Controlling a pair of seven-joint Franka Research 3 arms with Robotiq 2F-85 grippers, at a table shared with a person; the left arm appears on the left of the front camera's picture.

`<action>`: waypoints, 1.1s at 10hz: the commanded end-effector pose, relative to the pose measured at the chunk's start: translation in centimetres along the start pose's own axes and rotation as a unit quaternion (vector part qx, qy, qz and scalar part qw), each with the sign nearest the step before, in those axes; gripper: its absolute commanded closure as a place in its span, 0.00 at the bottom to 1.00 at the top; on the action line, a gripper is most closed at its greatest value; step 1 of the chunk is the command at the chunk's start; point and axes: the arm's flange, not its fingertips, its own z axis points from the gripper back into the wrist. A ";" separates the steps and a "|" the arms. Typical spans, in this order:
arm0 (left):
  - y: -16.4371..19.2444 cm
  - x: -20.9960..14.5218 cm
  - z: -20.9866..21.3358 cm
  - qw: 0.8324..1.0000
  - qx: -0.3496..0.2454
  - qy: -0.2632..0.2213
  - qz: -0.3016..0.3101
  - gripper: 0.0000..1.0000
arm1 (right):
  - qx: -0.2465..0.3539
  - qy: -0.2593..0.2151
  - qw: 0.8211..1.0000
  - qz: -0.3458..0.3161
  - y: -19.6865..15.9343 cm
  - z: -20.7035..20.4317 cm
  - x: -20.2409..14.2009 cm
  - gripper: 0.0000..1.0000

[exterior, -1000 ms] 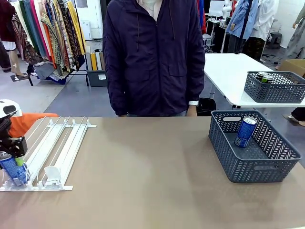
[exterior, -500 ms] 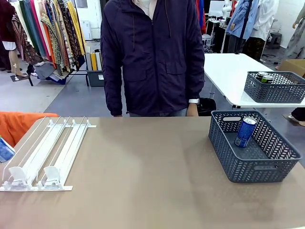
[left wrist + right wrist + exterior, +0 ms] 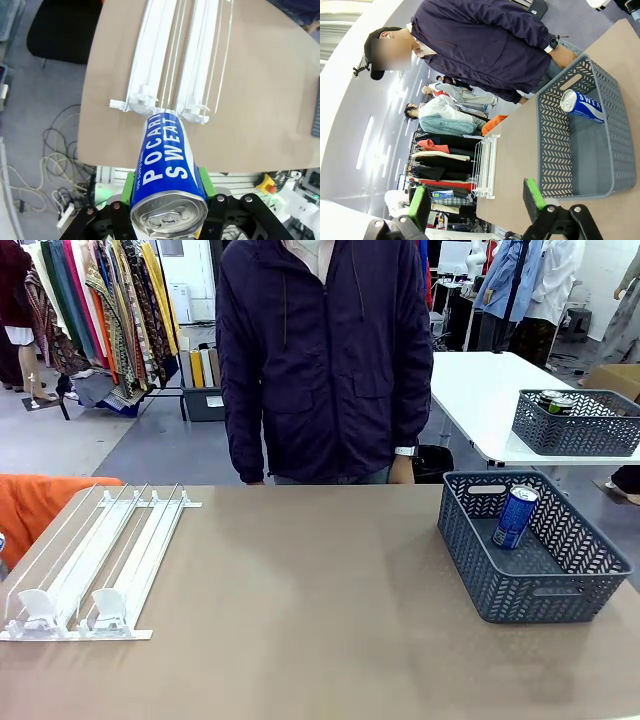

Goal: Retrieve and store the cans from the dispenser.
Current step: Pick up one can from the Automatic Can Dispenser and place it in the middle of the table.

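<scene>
Left hand pinching blue can has lifted it clear of the now empty dispenser, next stop back down over the dispenser; right hand spread.
</scene>
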 end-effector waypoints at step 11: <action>-33.1 -2.3 -12.0 0.972 0.033 0.073 -0.220 1.00 | 0.010 -0.006 1.000 0.012 0.1 -0.1 0.2 0.00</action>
